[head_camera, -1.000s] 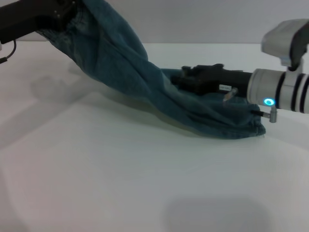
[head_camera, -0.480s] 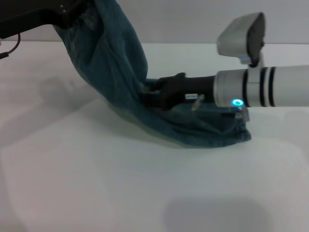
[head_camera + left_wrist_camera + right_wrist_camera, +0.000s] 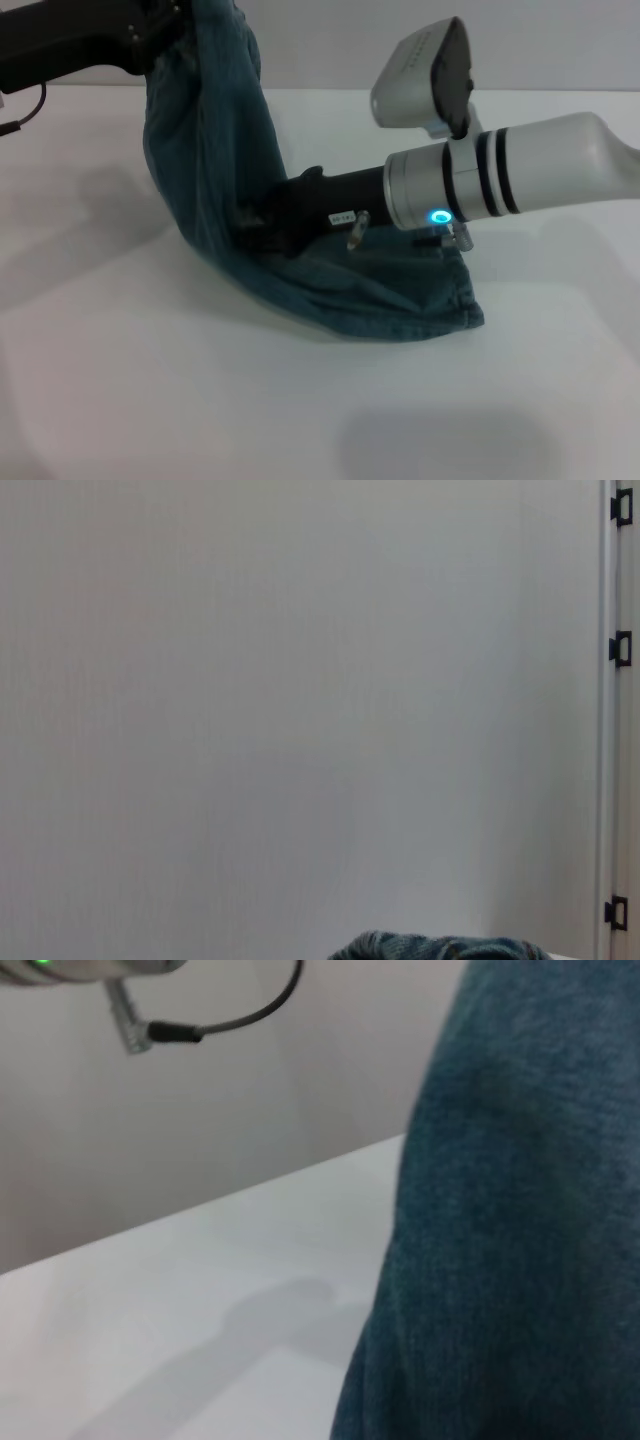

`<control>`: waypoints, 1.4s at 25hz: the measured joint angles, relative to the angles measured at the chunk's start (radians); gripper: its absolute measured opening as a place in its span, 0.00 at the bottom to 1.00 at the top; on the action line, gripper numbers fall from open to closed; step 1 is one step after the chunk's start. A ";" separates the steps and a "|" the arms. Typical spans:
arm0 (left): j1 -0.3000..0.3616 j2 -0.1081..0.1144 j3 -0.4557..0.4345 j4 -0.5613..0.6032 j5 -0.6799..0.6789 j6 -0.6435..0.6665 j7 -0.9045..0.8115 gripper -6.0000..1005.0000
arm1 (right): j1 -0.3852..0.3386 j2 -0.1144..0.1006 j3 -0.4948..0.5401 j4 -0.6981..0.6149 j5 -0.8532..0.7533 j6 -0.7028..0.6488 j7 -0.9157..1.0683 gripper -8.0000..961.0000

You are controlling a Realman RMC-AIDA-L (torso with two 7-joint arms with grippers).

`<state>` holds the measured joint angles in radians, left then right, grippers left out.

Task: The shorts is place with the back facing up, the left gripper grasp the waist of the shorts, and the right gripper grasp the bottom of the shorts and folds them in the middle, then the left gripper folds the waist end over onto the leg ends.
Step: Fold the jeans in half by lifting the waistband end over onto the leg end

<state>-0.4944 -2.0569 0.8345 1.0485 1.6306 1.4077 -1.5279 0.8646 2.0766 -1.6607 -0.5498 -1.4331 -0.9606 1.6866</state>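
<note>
A white counter (image 3: 300, 400) is filling the head view, with a pale grey wall (image 3: 320, 45) rising behind it. The shorts (image 3: 215, 180) are hanging from above down onto the counter, their lower part lying bunched against it. The left wrist view is showing mostly blank wall (image 3: 300, 700), a pale frame with black brackets (image 3: 620, 650) and only a sliver of denim (image 3: 440, 948). The right wrist view is showing denim (image 3: 520, 1220) up close beside the counter (image 3: 180, 1360). The left pincer (image 3: 165, 25) is pinching the top of the shorts. The right pincer (image 3: 255, 222) is buried in the denim low down; whether it is pressed together I cannot tell.
</note>
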 joint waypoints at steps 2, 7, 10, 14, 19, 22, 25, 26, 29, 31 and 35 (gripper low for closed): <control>0.005 0.000 0.004 -0.003 0.000 0.006 0.002 0.10 | 0.001 0.000 -0.012 0.000 0.000 -0.001 0.007 0.46; 0.022 0.000 0.021 -0.010 0.000 -0.001 0.007 0.10 | -0.025 -0.007 -0.030 0.005 -0.009 -0.034 0.021 0.46; 0.025 0.000 0.024 -0.024 0.004 -0.007 0.009 0.10 | -0.073 -0.014 -0.015 -0.019 -0.062 -0.063 0.043 0.46; 0.027 0.002 0.024 -0.052 0.007 -0.014 0.020 0.10 | -0.187 -0.021 0.054 -0.106 -0.110 -0.103 0.046 0.46; 0.032 0.003 0.025 -0.076 0.010 -0.030 0.034 0.10 | -0.359 -0.006 0.196 -0.237 -0.108 -0.114 -0.004 0.46; 0.032 0.001 0.029 -0.082 0.012 -0.031 0.035 0.10 | -0.412 -0.002 0.294 -0.260 -0.075 -0.118 -0.030 0.46; 0.031 0.000 0.062 -0.082 0.009 -0.030 0.035 0.10 | -0.429 -0.005 0.396 -0.251 -0.047 -0.117 -0.063 0.46; 0.030 0.000 0.073 -0.081 0.007 -0.030 0.034 0.10 | -0.430 -0.006 0.427 -0.249 -0.047 -0.117 -0.070 0.46; 0.018 -0.001 0.107 -0.080 0.005 -0.033 0.027 0.10 | -0.434 -0.010 0.535 -0.249 -0.048 -0.115 -0.078 0.46; 0.012 -0.001 0.128 -0.084 0.004 -0.040 0.027 0.10 | -0.437 -0.011 0.602 -0.249 -0.048 -0.116 -0.082 0.46; 0.008 -0.002 0.196 -0.081 0.004 -0.055 0.027 0.10 | -0.445 -0.013 0.689 -0.236 -0.049 -0.118 -0.084 0.46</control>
<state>-0.4864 -2.0592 1.0305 0.9673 1.6342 1.3524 -1.5011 0.4197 2.0632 -0.9719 -0.7857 -1.4817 -1.0783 1.6024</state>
